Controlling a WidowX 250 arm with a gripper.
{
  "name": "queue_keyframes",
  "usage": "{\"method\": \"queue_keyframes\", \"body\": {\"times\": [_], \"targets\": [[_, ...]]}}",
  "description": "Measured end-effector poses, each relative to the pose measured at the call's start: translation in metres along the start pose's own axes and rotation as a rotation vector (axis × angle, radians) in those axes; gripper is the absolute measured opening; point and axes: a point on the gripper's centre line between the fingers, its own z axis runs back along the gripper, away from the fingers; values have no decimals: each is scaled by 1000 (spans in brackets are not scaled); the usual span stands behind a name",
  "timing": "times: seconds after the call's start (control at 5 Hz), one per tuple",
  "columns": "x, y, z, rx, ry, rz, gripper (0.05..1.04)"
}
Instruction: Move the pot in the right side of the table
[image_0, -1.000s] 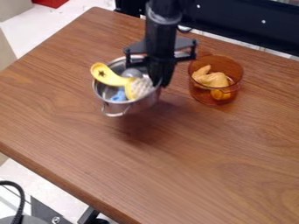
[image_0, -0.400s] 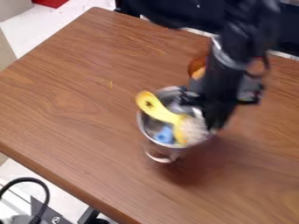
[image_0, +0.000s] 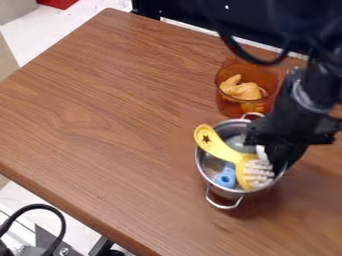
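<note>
- Pot (image_0: 212, 172), metal, two-handled, over the right part of the tabletop (image_0: 100, 110), in from its near edge
- Yellow brush (image_0: 222, 150) leaning in the pot, handle towards the left rim
- Blue item (image_0: 226, 176) inside the pot
- Amber bowl (image_0: 230, 106) just behind the pot, nearer the tabletop's far edge, yellow pieces (image_0: 242, 91) inside
- Tool (image_0: 284, 157) clamped on the pot's right rim

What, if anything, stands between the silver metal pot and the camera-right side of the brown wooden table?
Nothing visible blocks the silver metal pot on that side; only the black gripper hangs there, at its rim. The amber see-through pot sits behind, out of the way.
</note>
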Motion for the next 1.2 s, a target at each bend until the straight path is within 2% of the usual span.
{"method": "queue_keyframes", "body": {"times": [0.2,0.4,0.6,0.8,1.0,1.2], "targets": [[-4,-1,-3,-4,-1,-3,58],[-8,1,-11,34,8,-9,80],[-7,-2,-11,37,20,2,233],[-3,-2,-11,2,56,23,482],[1,1,0,-64,83,62,781],[9,8,6,-103,97,90,995]]}}
